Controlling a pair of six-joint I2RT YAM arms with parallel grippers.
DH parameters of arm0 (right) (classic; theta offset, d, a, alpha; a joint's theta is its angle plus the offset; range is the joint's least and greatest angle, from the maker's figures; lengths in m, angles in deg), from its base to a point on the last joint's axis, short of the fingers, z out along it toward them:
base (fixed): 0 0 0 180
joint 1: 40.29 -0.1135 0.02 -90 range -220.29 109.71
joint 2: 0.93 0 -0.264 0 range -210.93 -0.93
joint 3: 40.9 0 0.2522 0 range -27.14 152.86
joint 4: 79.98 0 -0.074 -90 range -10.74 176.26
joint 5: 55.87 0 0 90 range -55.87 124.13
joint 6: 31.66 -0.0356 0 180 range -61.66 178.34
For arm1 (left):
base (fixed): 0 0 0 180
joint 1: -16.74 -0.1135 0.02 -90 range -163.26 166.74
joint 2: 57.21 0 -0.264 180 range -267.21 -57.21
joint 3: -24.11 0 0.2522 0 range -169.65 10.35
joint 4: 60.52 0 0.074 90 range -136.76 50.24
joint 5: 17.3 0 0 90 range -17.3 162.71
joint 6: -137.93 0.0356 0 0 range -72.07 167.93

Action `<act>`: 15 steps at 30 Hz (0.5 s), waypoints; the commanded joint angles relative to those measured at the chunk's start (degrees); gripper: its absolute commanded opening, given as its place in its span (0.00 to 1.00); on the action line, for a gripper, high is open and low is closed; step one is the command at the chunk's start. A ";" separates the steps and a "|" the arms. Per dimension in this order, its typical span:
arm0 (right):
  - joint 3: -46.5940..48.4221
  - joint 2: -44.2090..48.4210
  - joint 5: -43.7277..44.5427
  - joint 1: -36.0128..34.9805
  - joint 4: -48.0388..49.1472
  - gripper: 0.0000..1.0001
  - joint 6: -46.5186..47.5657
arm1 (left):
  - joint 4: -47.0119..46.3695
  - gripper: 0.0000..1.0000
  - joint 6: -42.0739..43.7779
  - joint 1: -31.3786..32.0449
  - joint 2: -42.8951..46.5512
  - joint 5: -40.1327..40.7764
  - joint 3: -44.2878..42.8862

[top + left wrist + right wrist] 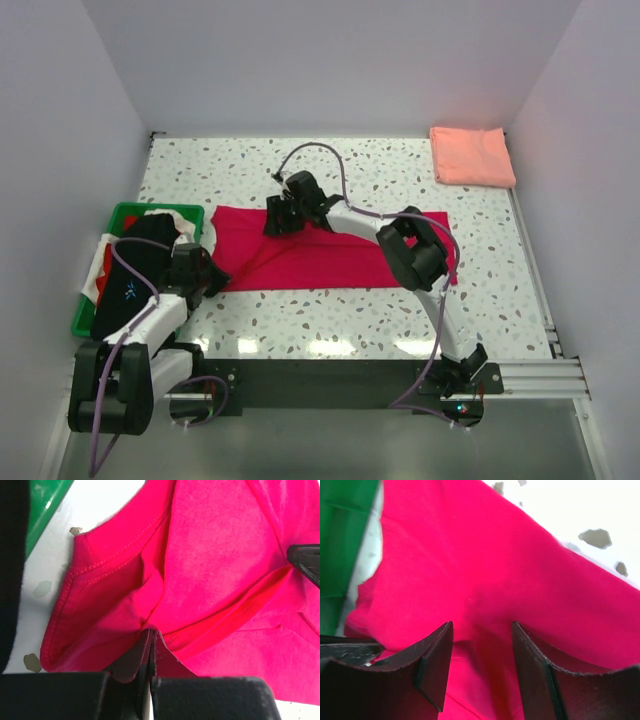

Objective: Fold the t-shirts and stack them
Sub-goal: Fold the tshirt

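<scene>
The speckled table [330, 320] is taken up across its middle by the crimson t-shirt [330, 262], which is spread as a wide band from beside the green crate [125, 212] at the left to past the right arm's elbow. The fold is judged to be only partly done. The salmon pink t-shirt [472, 155] is seen already folded in the far right corner, well apart from the work. The crate is heaped with dark and white cloth and lies just beside the crimson shirt's left end. A snag is judged possible if the hem is dragged leftward over the crate rim. The left gripper [150, 636] is seen pinched tight on the near left edge of the crimson shirt, with a doubled ridge of cloth drawn up into the closed jaws. The right gripper [482, 630] is set over the far left part of the same shirt. Its jaws are parted to a middling width, with cloth below and between them but nothing clamped. The main risk is judged to be one-sided handling: if the left edge is lifted while the far edge is left unheld, the band could be skewed or bunched and the fold line lost. A second risk is that both layers are caught when the right jaws are closed, so that the shirt is dragged rather than folded. Slip from the thin left pinch is also possible under tension.
</scene>
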 commanded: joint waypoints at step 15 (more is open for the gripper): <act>-10.73 9.83 -7.72 -0.59 9.09 0.34 -2.17 | -0.08 0.00 -0.15 0.22 -2.12 2.06 -0.26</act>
